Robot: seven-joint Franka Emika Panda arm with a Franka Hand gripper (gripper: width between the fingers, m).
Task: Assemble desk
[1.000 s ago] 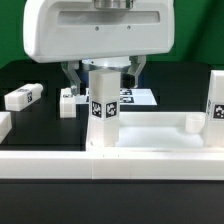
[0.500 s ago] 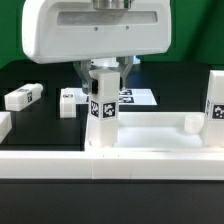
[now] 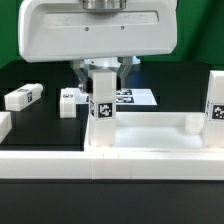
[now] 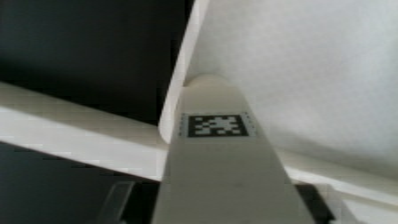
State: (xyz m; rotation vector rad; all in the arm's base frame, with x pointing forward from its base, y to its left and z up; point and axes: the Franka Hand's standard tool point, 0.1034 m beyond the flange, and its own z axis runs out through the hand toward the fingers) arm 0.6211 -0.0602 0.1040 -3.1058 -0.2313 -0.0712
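The desk top (image 3: 150, 137) is a white tray lying in the foreground of the exterior view. One white leg (image 3: 101, 112) with a black-and-white tag stands upright at its corner toward the exterior view's left. My gripper (image 3: 101, 72) comes down from above and is shut on this leg's upper end, a finger on each side. In the wrist view the same leg (image 4: 217, 165) runs out from between my gripper's (image 4: 217, 208) dark fingers (image 4: 135, 200), with the desk top (image 4: 329, 90) beyond it. A second leg (image 3: 215, 100) stands upright at the exterior view's right.
A loose leg (image 3: 22, 97) lies on the black table at the exterior view's left, and a smaller white piece (image 3: 68, 98) sits closer to the gripper. The marker board (image 3: 138, 97) lies behind the gripper. A long low white rail (image 3: 110, 166) runs along the front.
The fingers stood apart around the upright leg a second ago; they have since closed onto it. The leg still stands at the same corner.
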